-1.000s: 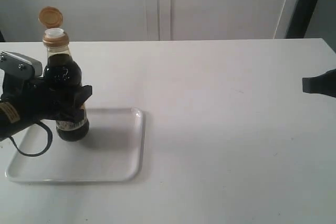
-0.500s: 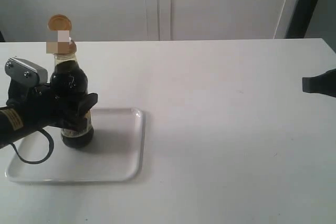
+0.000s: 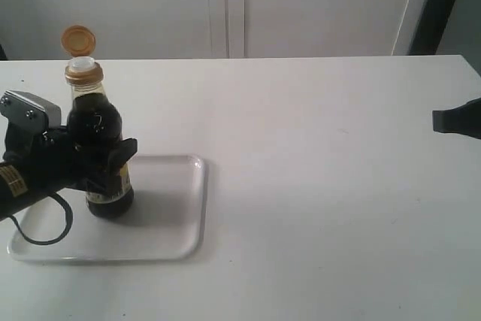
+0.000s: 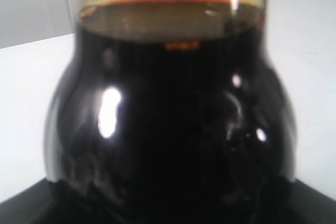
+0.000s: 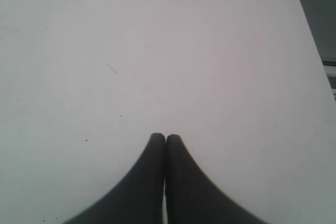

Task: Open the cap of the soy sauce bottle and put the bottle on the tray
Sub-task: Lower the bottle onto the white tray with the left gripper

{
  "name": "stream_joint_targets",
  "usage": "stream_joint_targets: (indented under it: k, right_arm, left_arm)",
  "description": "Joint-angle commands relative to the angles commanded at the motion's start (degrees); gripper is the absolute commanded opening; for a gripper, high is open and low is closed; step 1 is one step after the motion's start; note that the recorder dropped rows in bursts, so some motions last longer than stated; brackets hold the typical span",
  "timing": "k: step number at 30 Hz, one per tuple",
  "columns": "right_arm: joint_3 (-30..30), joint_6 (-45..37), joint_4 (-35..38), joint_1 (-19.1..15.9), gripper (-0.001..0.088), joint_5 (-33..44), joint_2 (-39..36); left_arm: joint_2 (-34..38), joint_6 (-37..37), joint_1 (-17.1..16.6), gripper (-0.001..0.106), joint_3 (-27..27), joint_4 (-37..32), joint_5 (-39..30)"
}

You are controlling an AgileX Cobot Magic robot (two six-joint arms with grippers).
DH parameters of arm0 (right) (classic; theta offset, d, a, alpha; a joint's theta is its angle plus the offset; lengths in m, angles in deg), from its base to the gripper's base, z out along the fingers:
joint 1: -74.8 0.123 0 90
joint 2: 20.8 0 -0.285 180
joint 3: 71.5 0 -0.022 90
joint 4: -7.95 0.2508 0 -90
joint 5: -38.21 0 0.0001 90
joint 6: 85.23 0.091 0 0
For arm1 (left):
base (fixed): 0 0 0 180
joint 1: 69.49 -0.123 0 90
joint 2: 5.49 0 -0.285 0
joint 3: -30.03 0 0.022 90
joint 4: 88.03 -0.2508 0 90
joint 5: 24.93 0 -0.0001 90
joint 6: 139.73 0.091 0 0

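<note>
Bottle point(image 3: 98, 137) shifted slightly left, upright on tray point(image 3: 169, 216), clamped in left hand point(image 3: 101, 159), cap point(image 3: 78, 37) open

Exterior view faces the table point(image 3: 316, 186) frontally; wrist views sit close, sharing its surface.

white table point(image 3: 316, 186), pale wall point(image 3: 316, 5) (panelled)

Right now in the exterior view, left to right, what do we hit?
Left tool shut on the soy sauce bottle, which stands on the tray with its cap flipped open → bare table → right tool at the far right edge.
</note>
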Motion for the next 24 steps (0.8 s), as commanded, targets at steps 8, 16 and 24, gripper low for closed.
stream_joint_targets:
  k: [8, 16, 24]
  right_arm:
    - [0.00, 0.00, -0.01, 0.00, 0.0000, -0.23, 0.00]
    - [0.00, 0.00, -0.01, 0.00, 0.0000, -0.52, 0.00]
    - [0.00, 0.00, -0.01, 0.00, 0.0000, -0.52, 0.00]
  left_arm:
    - [-1.68, 0.00, 0.00, 0.089, 0.00, -0.71, 0.00]
    - [-5.86, 0.00, 0.00, 0.090, 2.09, -0.48, -2.73]
    - [-10.04, 0.00, -0.10, 0.090, 4.39, 0.77, -5.47]
